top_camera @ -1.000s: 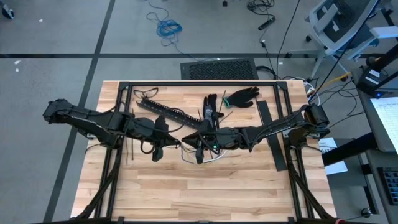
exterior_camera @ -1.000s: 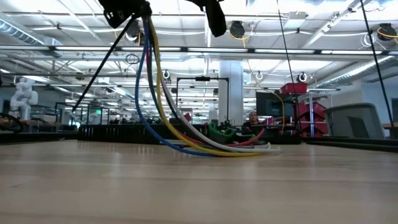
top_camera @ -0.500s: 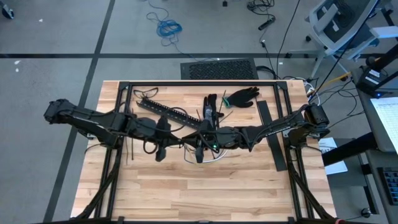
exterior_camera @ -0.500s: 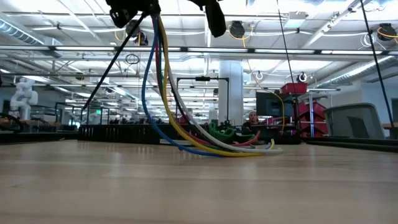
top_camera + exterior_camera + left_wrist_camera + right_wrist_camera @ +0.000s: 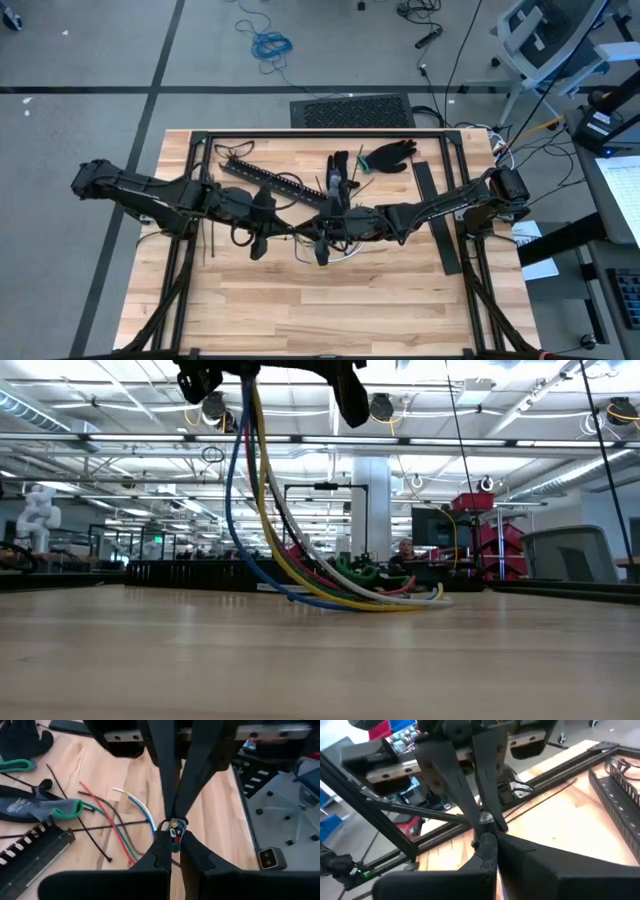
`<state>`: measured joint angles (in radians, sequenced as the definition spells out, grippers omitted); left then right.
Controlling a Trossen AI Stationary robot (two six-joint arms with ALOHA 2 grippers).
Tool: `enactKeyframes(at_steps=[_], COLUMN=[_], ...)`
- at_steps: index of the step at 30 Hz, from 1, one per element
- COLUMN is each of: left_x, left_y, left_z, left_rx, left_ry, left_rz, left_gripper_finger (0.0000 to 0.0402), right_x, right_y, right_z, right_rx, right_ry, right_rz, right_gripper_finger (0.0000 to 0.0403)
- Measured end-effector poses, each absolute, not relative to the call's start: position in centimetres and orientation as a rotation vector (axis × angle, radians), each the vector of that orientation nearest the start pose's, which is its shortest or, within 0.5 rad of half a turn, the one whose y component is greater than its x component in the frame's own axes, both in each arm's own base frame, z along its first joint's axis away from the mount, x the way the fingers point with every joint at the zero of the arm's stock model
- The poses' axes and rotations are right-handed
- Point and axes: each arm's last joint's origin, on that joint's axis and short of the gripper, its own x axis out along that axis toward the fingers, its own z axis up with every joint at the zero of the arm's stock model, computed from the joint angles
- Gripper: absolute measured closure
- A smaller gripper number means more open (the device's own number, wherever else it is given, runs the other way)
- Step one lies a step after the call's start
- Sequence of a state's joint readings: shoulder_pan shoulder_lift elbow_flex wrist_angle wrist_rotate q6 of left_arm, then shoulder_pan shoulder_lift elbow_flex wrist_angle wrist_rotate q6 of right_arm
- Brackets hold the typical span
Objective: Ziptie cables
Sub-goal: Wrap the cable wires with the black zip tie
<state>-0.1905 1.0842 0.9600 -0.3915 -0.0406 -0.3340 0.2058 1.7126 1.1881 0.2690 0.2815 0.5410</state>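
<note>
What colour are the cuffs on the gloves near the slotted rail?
Green cuffs, seen best in the left wrist view.

front table half [image 5: 330, 310] bare; slotted rail [image 5: 265, 179], gloves [image 5: 388, 154] crowd back.

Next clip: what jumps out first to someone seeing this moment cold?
The two grippers meeting nose to nose at mid-table: the left gripper pinches the cables at one end, the right gripper the zip tie's tail. The lifted bundle hangs in a coloured fan, its far ends trailing on the wooden table. Behind lie a black slotted rail and gloves.
</note>
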Motion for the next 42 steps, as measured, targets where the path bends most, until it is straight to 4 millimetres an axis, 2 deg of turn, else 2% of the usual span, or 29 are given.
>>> enactKeyframes(at_steps=[9,19,21,27,31,37,42], left_x=[20.9,19.7,19.9,20.2,20.0,20.1,20.3], left_y=[-4.0,-2.4,-2.3,-2.9,-3.1,-3.1,-3.1], left_z=[35.1,34.0,34.1,35.3,35.3,35.4,36.0], left_rx=[-0.321,-0.138,-0.145,-0.217,-0.223,-0.225,-0.244], left_ry=[0.329,0.400,0.381,0.311,0.331,0.320,0.253], left_rz=[-0.109,0.319,0.318,0.145,0.130,0.132,0.123], left_gripper_finger=[0.0393,0.0394,0.0396,0.0398,0.0400,0.0402,0.0402], right_x=[38.4,38.5,38.6,38.7,38.8,38.9,38.9], right_y=[6.7,6.7,6.8,6.4,6.0,6.1,5.7], right_z=[25.9,26.6,26.9,27.6,27.6,28.4,28.4], right_rx=[0.470,0.465,0.473,0.487,0.468,0.433,0.420], right_ry=[0.305,0.244,0.212,0.154,0.151,0.078,0.062], right_rz=[-0.189,-0.167,-0.150,-0.150,-0.162,-0.137,-0.224], right_gripper_finger=[0.0403,0.0403,0.0403,0.0395,0.0362,0.0276,0.0210])
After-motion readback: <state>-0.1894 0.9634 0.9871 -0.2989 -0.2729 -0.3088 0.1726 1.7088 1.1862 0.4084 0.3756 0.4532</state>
